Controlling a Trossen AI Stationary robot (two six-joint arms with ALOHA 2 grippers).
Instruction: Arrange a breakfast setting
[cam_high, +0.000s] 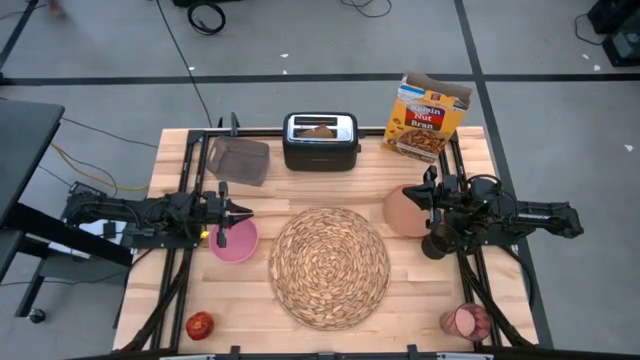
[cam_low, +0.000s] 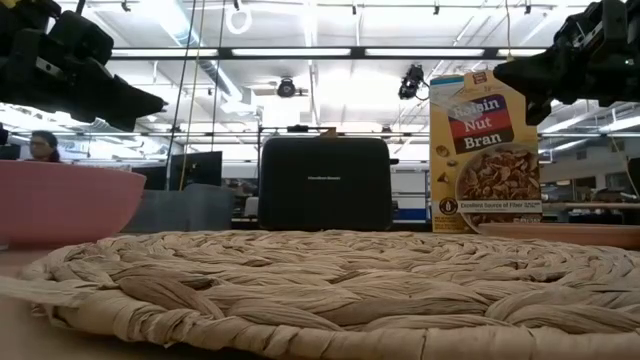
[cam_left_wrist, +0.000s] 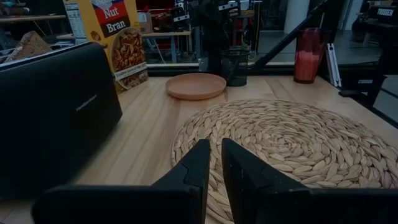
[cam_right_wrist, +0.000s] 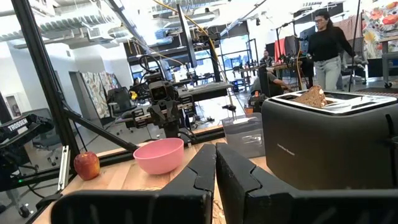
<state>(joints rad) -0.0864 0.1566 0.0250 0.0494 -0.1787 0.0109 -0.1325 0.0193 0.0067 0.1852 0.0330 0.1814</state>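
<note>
Left claw (cam_high: 243, 212) hovers just above the pink bowl (cam_high: 233, 240) at middle left of the high view, fingers nearly together and holding nothing. Right claw (cam_high: 428, 192) hangs over the salmon-tan plate (cam_high: 405, 212) at middle right, fingers likewise nearly shut and empty.

At frame centre lies the round woven straw placemat (cam_high: 329, 266): coiled braid, rough, flexible, flat on the wooden surface (cam_high: 420, 275). At lower left sits the small red apple (cam_high: 200, 325); at lower right, the translucent pinkish-red cup (cam_high: 466, 321).

Handling, as a judgement: the bowl looks light, smooth and rigid, so grip its rim wall. The plate is shallow and slick, so take its raised edge.

Farther back stands the black-and-silver toaster (cam_high: 320, 141) with a toast slice (cam_high: 319, 129) in its slot, beside a yellow cereal box (cam_high: 427, 119) and a grey translucent container (cam_high: 239, 160).
</note>
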